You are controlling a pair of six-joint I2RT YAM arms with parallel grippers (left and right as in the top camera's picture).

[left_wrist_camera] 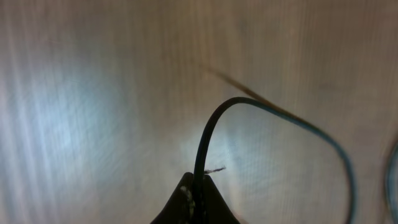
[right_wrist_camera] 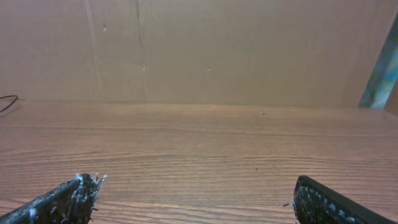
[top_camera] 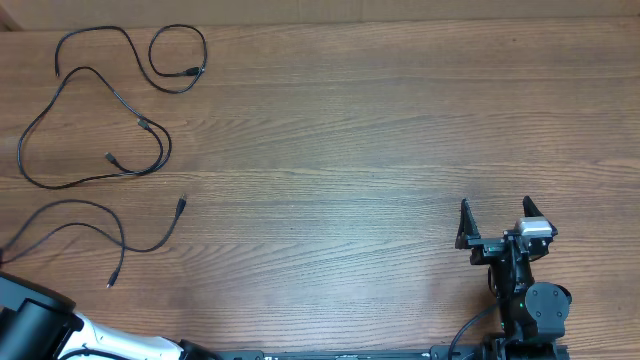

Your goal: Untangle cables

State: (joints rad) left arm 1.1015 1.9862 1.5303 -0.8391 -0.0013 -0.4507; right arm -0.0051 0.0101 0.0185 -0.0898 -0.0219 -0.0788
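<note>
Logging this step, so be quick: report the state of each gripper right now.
Left gripper: fingers closed on a thin black cable.
Right gripper: open, holding nothing.

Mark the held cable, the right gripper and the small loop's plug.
held cable (left_wrist_camera: 199,155): left wrist view, upright stretch.
right gripper (top_camera: 495,204): overhead view, midway in its open gap.
small loop (top_camera: 191,71): overhead view, its plug.
</note>
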